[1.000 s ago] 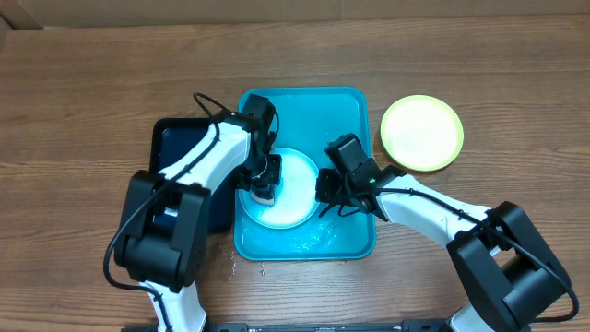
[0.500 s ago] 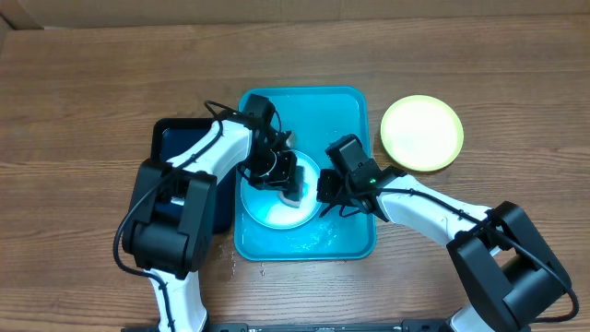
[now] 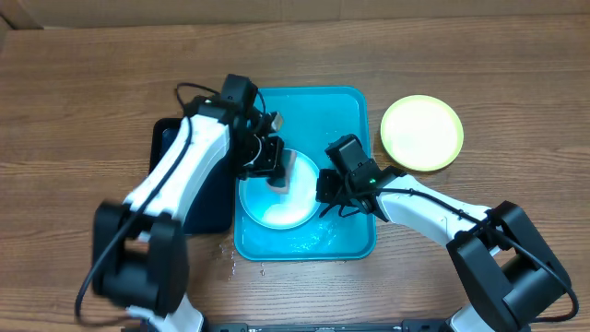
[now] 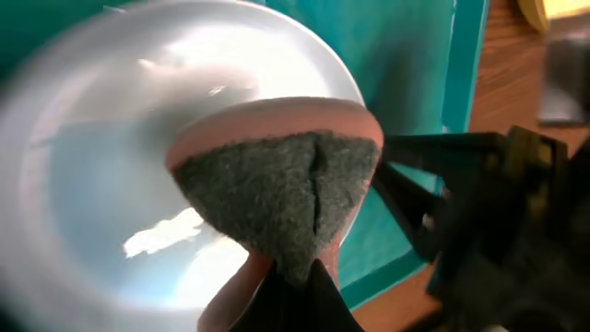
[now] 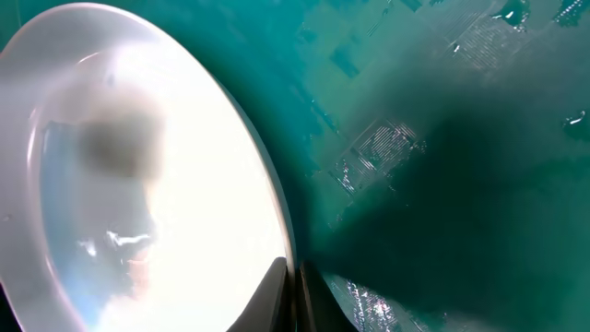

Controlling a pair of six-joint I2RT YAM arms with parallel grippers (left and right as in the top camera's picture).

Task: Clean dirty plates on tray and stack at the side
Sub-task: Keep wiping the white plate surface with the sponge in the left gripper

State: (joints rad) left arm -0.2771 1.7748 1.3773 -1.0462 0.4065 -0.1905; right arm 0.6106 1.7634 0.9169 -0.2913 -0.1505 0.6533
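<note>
Turquoise and wet-looking, the large tray (image 3: 343, 111) lies in the middle of the wooden worktop (image 3: 83, 92). Inside it, toward its left and near side, sits the light blue plate (image 3: 277, 205), its surface glossy with bright reflections.

The left gripper (image 4: 293, 293) is clenched on a sponge (image 4: 277, 189), pinching it at its lower end so that it folds. The sponge has a pink body and a dark green scouring face, and that face is turned toward the wrist camera. It hangs over the far part of the light blue plate; whether it touches the plate cannot be told. In the overhead view the left arm shows blurred.

The right gripper (image 5: 293, 293) is pinched tight on the right rim of the light blue plate, with the wet floor of the large tray just beside its fingertips.

A pale yellow-green plate (image 3: 422, 132) rests on the worktop to the right of the large tray, near its far right corner and apart from it. Whether this is one plate or a stack cannot be told from above.

A black tray (image 3: 166, 148) lies along the left side of the large tray, partly hidden beneath the left arm.
</note>
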